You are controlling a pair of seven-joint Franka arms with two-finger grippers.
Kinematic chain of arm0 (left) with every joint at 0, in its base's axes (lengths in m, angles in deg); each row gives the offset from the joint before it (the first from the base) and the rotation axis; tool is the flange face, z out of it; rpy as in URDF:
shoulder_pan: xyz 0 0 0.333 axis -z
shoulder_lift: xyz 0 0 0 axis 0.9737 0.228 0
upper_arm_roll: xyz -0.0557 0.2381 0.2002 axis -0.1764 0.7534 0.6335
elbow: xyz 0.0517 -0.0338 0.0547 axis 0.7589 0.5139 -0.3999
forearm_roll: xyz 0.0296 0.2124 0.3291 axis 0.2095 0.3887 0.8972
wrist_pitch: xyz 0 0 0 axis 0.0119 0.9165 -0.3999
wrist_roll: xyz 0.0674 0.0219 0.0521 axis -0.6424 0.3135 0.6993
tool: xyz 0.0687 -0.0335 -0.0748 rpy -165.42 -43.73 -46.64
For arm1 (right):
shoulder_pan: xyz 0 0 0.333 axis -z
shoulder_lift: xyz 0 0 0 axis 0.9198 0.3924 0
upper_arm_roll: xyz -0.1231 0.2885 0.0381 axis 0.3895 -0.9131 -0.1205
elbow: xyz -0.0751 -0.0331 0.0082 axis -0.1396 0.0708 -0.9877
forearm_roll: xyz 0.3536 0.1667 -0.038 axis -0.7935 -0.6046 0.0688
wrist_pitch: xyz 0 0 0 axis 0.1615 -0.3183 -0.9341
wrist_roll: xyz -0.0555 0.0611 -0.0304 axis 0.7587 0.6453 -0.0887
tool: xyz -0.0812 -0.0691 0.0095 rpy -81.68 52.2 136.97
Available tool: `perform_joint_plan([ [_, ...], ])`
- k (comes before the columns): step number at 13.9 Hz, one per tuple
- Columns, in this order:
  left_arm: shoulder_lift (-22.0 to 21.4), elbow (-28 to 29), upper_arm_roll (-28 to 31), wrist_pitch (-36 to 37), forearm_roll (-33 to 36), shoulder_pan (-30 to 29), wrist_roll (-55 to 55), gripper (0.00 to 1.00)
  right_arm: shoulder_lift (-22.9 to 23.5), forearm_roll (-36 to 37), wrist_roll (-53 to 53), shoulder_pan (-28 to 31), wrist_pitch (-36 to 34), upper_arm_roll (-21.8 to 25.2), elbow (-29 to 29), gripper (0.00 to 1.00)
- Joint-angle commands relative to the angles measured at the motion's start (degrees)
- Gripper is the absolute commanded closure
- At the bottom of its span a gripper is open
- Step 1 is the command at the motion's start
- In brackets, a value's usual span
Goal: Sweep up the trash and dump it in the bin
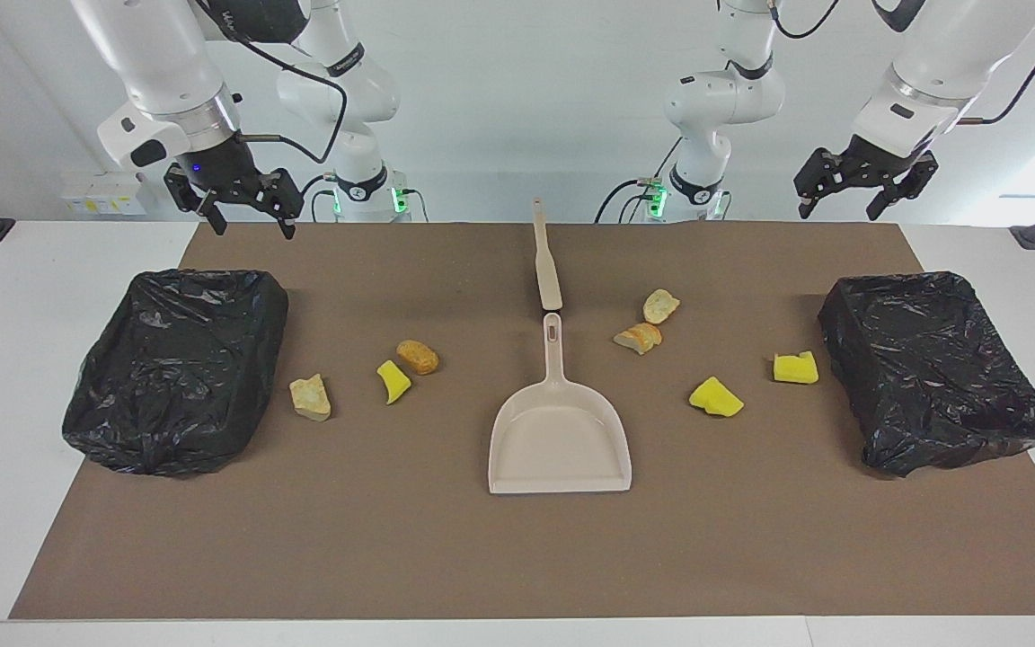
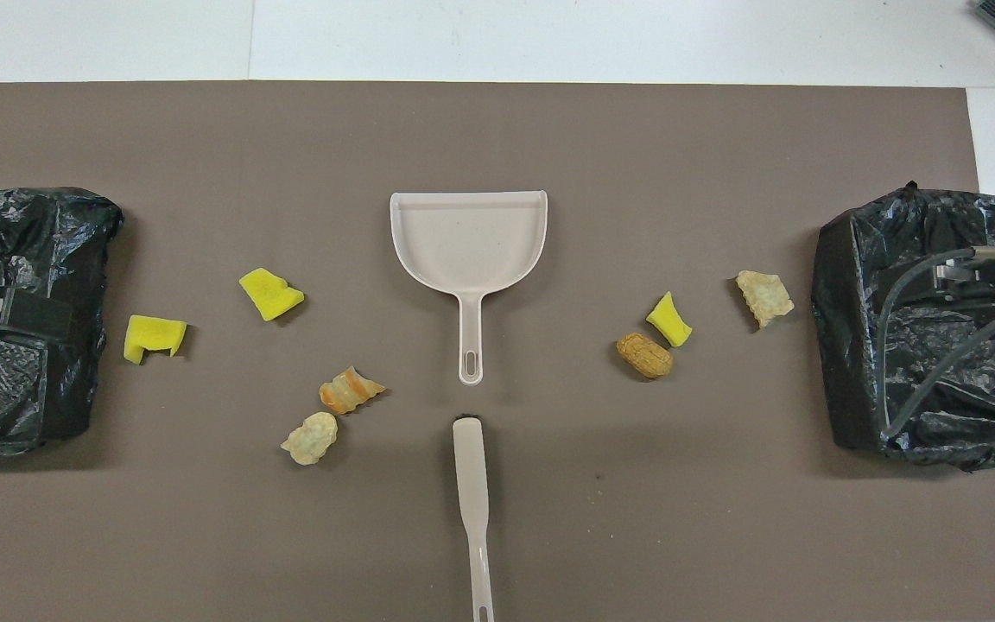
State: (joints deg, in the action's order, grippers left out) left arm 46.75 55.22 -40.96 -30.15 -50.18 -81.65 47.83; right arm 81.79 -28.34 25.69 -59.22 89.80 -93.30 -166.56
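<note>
Nothing is swept yet: seven pieces of trash (image 1: 716, 396) are lying around the dustpan (image 1: 560, 439); left gripper (image 1: 865, 184) and right gripper (image 1: 243, 203) are hanging with fingers spread, holding nothing.

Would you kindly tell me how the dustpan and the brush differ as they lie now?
The dustpan is a broad, shallow scoop with a short handle; the brush is a slim, narrow stick. The dustpan lies farther from the robots, the brush nearer. Both are beige, lie flat in line at the mat's middle, the dustpan's handle end almost meeting the brush's head, and neither is held.

glossy crinkled plastic bin liners (image 1: 178, 368)
</note>
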Motion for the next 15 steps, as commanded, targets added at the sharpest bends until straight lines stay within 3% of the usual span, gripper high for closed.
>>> perform_joint_plan([
  [1,-1.51,1.87,-0.17,-0.66,-0.73,-0.71,-0.65,0.0,-1.61,-1.1,0.7,0.67,1.36,-0.24,-2.06,0.0],
  [9,-1.77,2.23,-0.44,0.31,-1.87,0.0,-2.94,0.0,-2.75,-1.11,1.58,-0.29,4.96,-0.68,-5.66,0.0],
  [15,-5.28,8.19,-0.88,-2.4,-1.96,1.22,-1.19,0.0,0.23,-1.63,1.67,-5.2,10.85,-0.86,-7.69,0.0],
])
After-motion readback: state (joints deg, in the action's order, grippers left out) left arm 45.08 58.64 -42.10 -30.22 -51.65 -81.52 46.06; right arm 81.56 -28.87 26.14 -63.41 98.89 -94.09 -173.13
